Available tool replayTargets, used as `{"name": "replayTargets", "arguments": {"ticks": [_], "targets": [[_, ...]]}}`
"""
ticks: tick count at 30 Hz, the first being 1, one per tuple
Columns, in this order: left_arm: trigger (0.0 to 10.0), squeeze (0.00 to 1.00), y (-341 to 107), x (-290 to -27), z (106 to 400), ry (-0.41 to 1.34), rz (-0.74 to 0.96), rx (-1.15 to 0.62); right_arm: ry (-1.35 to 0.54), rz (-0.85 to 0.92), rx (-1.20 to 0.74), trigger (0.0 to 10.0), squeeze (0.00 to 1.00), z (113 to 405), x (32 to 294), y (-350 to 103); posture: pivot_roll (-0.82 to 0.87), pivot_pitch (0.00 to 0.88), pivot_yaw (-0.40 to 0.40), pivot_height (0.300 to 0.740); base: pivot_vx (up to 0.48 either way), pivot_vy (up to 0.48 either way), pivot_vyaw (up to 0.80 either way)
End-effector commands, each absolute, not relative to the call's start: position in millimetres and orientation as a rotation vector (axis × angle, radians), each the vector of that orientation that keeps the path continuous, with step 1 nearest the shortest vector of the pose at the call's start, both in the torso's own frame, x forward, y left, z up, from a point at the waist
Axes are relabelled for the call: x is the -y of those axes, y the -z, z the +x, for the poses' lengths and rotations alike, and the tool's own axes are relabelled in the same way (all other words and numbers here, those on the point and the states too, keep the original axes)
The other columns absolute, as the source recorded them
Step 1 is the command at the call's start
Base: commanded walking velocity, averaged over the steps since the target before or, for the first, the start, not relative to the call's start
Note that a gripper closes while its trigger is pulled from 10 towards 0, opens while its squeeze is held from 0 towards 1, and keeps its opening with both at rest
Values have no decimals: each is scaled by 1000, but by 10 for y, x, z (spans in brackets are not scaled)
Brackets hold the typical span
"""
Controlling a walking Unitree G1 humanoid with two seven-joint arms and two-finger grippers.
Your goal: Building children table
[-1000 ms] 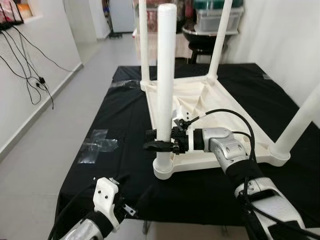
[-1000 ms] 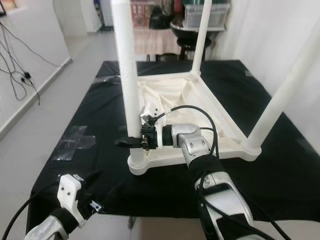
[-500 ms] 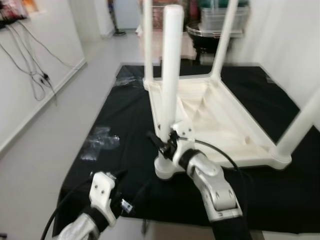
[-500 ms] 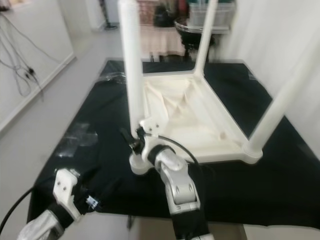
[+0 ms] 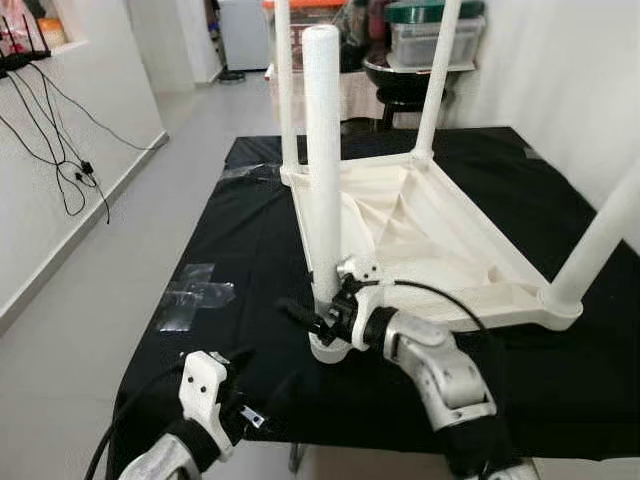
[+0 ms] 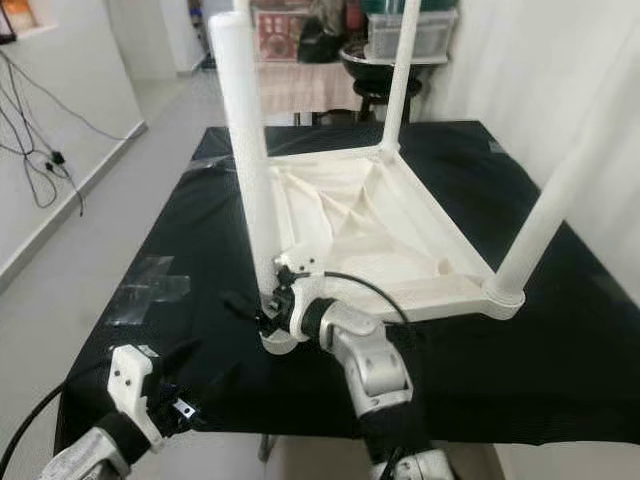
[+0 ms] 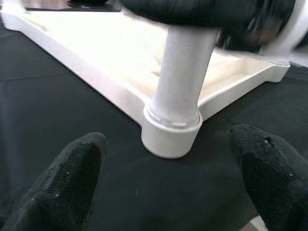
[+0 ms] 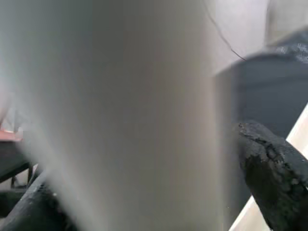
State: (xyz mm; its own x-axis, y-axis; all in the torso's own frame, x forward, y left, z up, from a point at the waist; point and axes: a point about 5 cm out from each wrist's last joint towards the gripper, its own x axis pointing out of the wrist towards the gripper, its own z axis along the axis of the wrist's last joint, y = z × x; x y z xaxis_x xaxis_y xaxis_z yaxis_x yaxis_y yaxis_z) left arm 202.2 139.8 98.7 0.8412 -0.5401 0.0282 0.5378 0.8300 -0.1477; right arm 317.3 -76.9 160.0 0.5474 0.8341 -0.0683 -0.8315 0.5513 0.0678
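black cloth (image 5: 240, 250) centre, grey floor (image 5: 120, 230) left | my right gripper (image 5: 318, 318) clamped table leg (image 5: 322, 150) | left gripper (image 7: 166, 178) fingers apart

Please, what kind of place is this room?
Probably a room in a home, used as a work area: an upturned white children's table lies on a black cloth, cables hang on the wall, and storage boxes stand behind.

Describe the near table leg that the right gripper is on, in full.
The near leg is a plain white tube, plastic by its look, with a rounded top. It stands upright in a round socket at the near corner of the upside-down white table, which lies on a black cloth. The right gripper clasps it low, just above the socket, black fingers on either side.
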Motion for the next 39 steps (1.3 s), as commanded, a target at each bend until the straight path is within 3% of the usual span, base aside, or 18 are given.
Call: {"name": "replayTargets", "arguments": {"ticks": [1, 3, 4, 7, 11, 12, 13, 14, 26, 28, 29, 30, 32, 34, 39], "targets": [[10000, 0, -932, -1415, 2009, 571, -161, -46, -1085, 21, -62, 10000, 1000, 3173, 719, -1677, 17, 0, 26, 740, 0, 0, 0], [10000, 0, -929, -1407, 2017, 570, -164, -45, -1189, 1, -51, 10000, 1000, 3182, 748, -1718, 24, 0, 20, 740, 0, 0, 0], [10000, 0, -928, -1400, 2026, 569, -164, -43, -1302, -31, -56, 10000, 0, 3196, 781, -1754, 31, 0, 17, 740, 0, 0, 0], [10000, 0, -920, -1383, 2047, 566, -167, -41, -1452, -50, -85, 10000, 0, 3323, 823, -1834, 41, 0, 9, 740, 0, 0, 0], [10000, 0, -915, -1374, 2056, 565, -168, -41, -1493, -44, -120, 10000, 0, 3416, 797, -1846, 47, 0, 6, 740, 0, 0, 0], [10000, 0, -913, -1372, 2058, 565, -169, -41, -1505, -16, -132, 6275, 0, 3438, 785, -1854, 51, 0, 6, 740, 0, 0, 0], [10000, 0, -913, -1372, 2058, 565, -169, -41, -1505, -16, -132, 6275, 0, 3438, 785, -1854, 51, 0, 6, 740, 0, 0, 0], [10000, 0, -909, -1368, 2061, 565, -170, -41, -1526, 20, -149, 0, 0, 3465, 773, -1858, 54, 0, 6, 740, 0, 0, 0], [10000, 0, -911, -1363, 2053, 568, -173, -39, -1468, 35, -140, 0, 0, 3532, 823, -1739, 50, 0, 8, 740, 0, 0, 0], [10000, 0, -920, -1371, 2036, 568, -173, -37, -1363, 63, -137, 0, 0, 3434, 836, -1610, 39, 0, 8, 740, 0, 0, 0], [10000, 0, -927, -1385, 2015, 568, -174, -36, -1011, 115, -142, 0, 0, 3370, 725, -1459, 38, 0, -1, 740, 0, 0, 0], [10000, 0, -928, -1390, 2011, 568, -174, -36, -920, 126, -145, 0, 0, 3364, 706, -1432, 38, 0, -1, 740, 0, 0, 0], [10000, 0, -928, -1390, 2011, 568, -174, -36, -920, 126, -145, 0, 0, 3364, 706, -1432, 38, 0, -1, 740, 0, 0, 0], [10000, 0, -941, -1414, 2009, 567, -175, -36, -809, 109, -251, 0, 0, 2979, 613, -1170, 21, 0, 8, 740, 0, 0, 0], [10000, 0, -933, -1415, 2011, 573, -177, -40, -778, 67, -236, 0, 0, 3033, 666, -1232, 22, 0, 5, 740, 0, 0, 0]]}}
